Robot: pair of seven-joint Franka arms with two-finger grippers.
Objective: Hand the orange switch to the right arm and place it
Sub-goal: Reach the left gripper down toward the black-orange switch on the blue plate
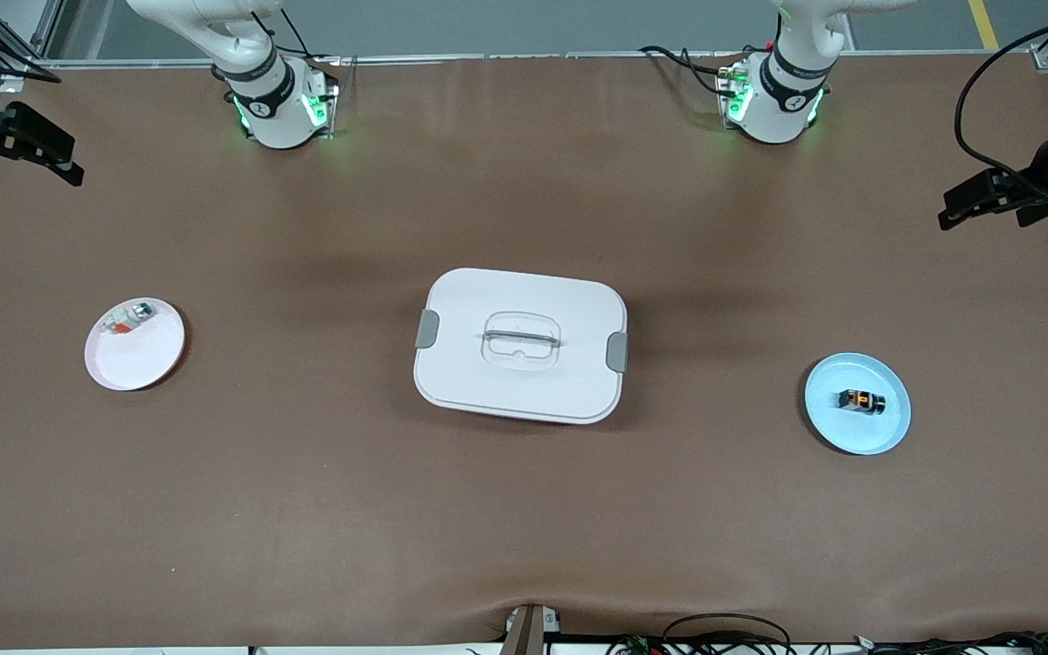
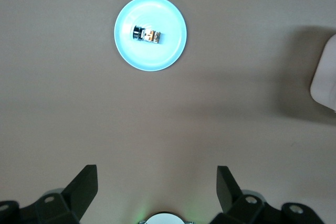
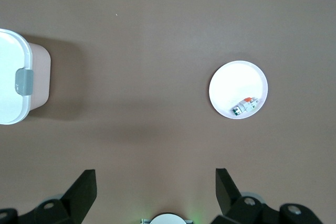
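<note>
The orange switch, a tiny black block with a glowing orange centre, lies on a light blue plate toward the left arm's end of the table. The left wrist view shows the switch on the same plate. My left gripper hangs open and empty, high over the table's left-arm end; in its own view the gripper stands well apart from the plate. My right gripper waits open and empty, high over the right-arm end, and shows in its own view.
A white lidded container with grey clips sits at the table's middle; it shows in the left wrist view and the right wrist view. A white plate toward the right arm's end holds a small white-green-orange piece; the right wrist view shows that plate and piece.
</note>
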